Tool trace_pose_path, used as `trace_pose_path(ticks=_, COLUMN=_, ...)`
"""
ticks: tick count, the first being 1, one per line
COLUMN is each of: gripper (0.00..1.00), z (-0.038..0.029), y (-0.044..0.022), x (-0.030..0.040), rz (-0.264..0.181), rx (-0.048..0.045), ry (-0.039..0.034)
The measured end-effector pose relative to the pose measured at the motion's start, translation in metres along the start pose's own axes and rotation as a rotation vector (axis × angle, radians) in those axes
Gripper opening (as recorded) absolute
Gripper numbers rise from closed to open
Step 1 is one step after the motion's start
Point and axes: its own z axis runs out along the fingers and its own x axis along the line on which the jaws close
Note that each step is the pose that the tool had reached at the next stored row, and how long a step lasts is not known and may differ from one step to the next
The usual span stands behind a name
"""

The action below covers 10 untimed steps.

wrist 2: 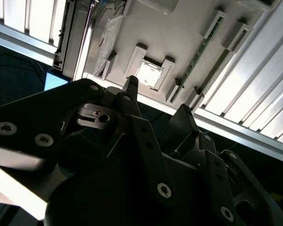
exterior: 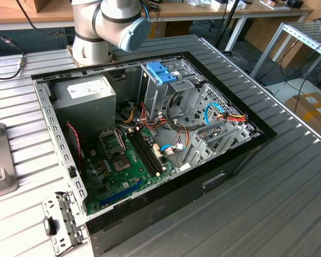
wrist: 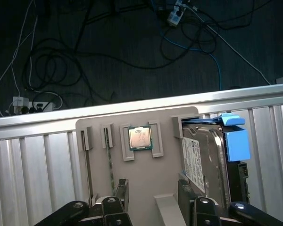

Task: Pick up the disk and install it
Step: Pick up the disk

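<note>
Claw (wrist: 153, 190): in both wrist views its two fingers stand spread, with nothing between them but the beige fixture tray (wrist: 94, 155) below. The claw centres nearer the tray's middle than over the work; one finger (wrist: 185, 190) sits just beside the labelled face of the disk (wrist: 208, 160). The disk stands on edge in the tray's end pocket, blue rail (wrist: 237, 143) on its outer side, next to the pocket holding a processor (wrist: 140, 138). Risk one: with this offset, a descent could land a finger on the drive's top edge or on a tray ridge, jarring the drive or skewing it in its pocket. Risk two: the rails are plastic, so a pinch across them rather than the metal body would likely flex and slip. Risk three: the tray sits at the edge of the slatted counter (wrist: 37, 169), with floor cables (wrist: 61, 70) beyond, so a drive knocked outward could go over. Farther off, in the exterior view, the open computer case (exterior: 166, 203) shows loose wiring (exterior: 230, 115) close to the drive cage (exterior: 176, 91) and its blue clip (exterior: 161, 72); a wire could snag there.
</note>
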Motion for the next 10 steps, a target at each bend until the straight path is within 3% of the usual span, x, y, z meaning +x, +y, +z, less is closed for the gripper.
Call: trace_pose_path(ticks=10, gripper=0.54, z=0.0017, y=0.0009, x=-0.0019, rz=0.000, rx=-0.0002, ry=-0.0008)
